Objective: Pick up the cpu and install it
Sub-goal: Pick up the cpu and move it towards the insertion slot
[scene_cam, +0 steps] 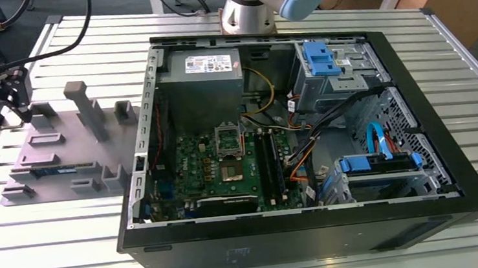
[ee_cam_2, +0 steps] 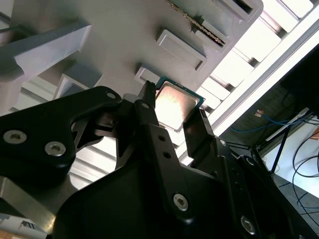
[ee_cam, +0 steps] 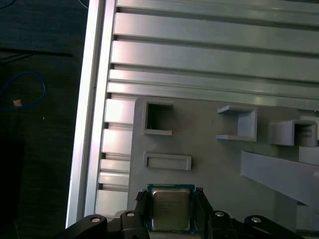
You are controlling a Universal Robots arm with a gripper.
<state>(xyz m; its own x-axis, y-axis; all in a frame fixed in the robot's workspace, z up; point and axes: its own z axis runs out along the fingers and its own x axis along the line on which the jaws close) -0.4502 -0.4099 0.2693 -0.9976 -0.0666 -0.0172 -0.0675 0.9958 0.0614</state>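
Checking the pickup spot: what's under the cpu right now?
The grey fixture tray lies beneath the cpu in both wrist views. The chip covers the spot directly underneath, but it is lifted, not resting there.

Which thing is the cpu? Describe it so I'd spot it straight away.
At the exterior view's left, beside the open black computer case, lies a grey holder plate. At its side away from the case the robot's hand grips the cpu: a small flat square with a silvery top and green rim, unlike the plate's grey pockets.
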